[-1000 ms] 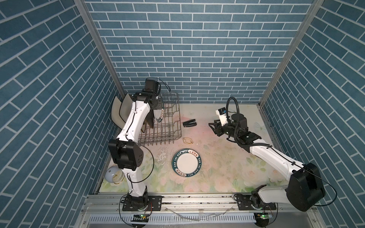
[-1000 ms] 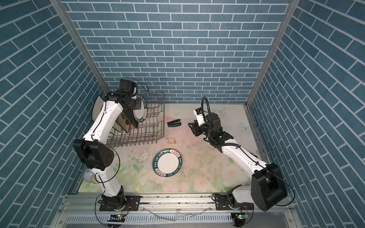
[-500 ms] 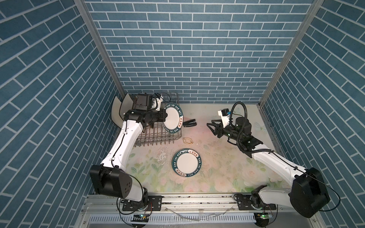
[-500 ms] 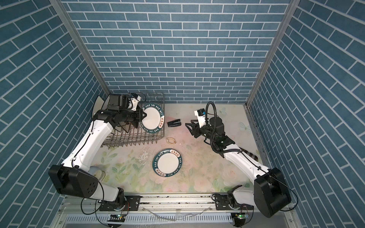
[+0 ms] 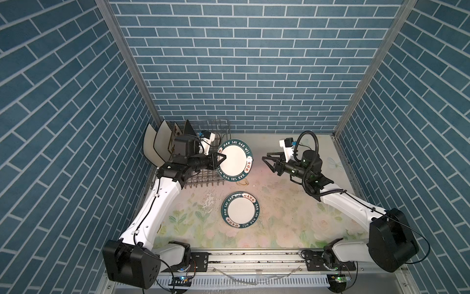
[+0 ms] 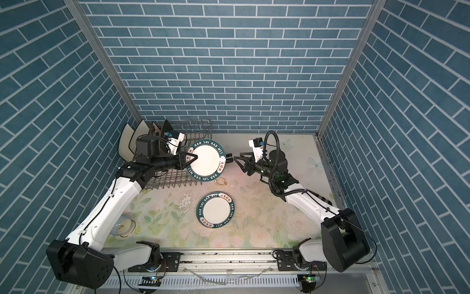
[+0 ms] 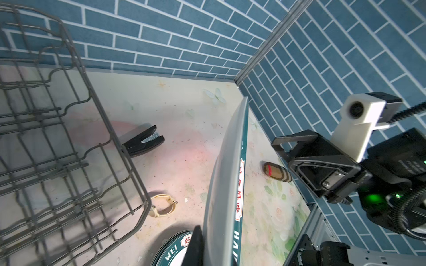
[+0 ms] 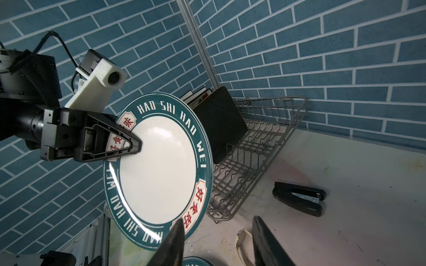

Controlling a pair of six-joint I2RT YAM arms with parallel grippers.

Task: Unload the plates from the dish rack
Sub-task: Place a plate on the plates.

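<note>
My left gripper (image 5: pixel 220 161) (image 6: pixel 192 159) is shut on the rim of a round white plate (image 5: pixel 235 161) (image 6: pixel 206 160) with a lettered teal rim, held upright in the air just right of the dish rack (image 5: pixel 218 127) (image 6: pixel 195 126). In the left wrist view the plate (image 7: pixel 228 184) is edge-on against one finger (image 7: pixel 194 248). My right gripper (image 5: pixel 267 164) (image 8: pixel 216 224) is open, facing the plate (image 8: pixel 161 165) a short way from its far rim. A second round plate (image 5: pixel 240 209) (image 6: pixel 215 210) lies flat on the table. Square plates (image 5: pixel 152 145) (image 8: pixel 221 124) stand in the rack's left end.
A black stapler (image 7: pixel 144 140) (image 8: pixel 299 200) lies right of the rack. A cream wristwatch (image 5: pixel 241 182) (image 7: pixel 162 205) lies under the held plate. A brown striped object (image 7: pixel 276 172) sits near the right arm. A white round object (image 6: pixel 124 226) lies at the front left.
The left arm has lifted the round plate out of the rack and swung it right, toward the table's middle. The right gripper has shifted slightly toward it, still open.
</note>
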